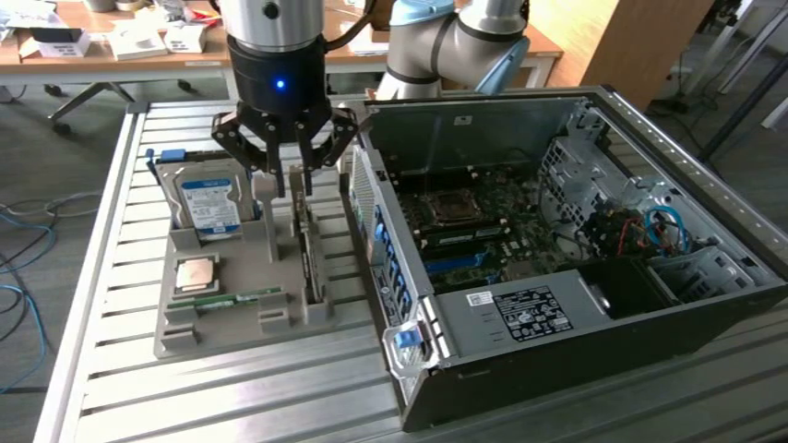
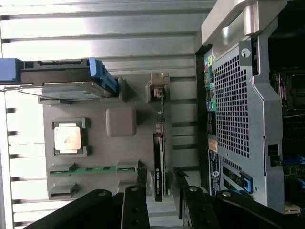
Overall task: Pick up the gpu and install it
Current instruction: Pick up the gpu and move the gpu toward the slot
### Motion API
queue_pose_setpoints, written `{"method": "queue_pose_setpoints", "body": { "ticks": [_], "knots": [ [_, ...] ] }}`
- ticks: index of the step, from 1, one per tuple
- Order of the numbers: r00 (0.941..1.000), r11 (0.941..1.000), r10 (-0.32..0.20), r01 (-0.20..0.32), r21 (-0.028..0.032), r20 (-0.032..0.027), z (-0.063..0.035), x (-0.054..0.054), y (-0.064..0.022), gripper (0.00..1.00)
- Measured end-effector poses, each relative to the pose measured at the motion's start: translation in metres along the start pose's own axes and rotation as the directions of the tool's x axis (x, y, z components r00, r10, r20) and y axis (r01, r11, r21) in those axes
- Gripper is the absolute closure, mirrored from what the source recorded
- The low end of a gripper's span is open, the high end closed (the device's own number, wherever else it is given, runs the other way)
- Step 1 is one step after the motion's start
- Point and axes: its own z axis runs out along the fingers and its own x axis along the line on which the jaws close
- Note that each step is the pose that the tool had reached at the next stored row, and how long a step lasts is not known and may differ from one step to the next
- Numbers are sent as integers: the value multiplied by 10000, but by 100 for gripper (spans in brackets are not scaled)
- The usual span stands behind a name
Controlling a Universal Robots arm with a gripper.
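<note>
Item: gpu, standing on edge in its grey holder, just beside the open computer case.

Gripper is hovering above the card's end, jaws spread and pinching nothing.

Risk: closing off-centre is likely to be tilting or jamming it.

Hard drive, processor — grey tray

slatted metal bench, wooden desk behind with white boxes, grey floor with loose blue cables, perhaps a wooden cabinet beyond
</note>
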Motion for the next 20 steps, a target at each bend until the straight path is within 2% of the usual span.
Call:
{"method": "queue_pose_setpoints", "body": {
  "ticks": [20],
  "knots": [
    [10000,10000,0,0,-3,2,54,-16,-2,64]
  ]
}}
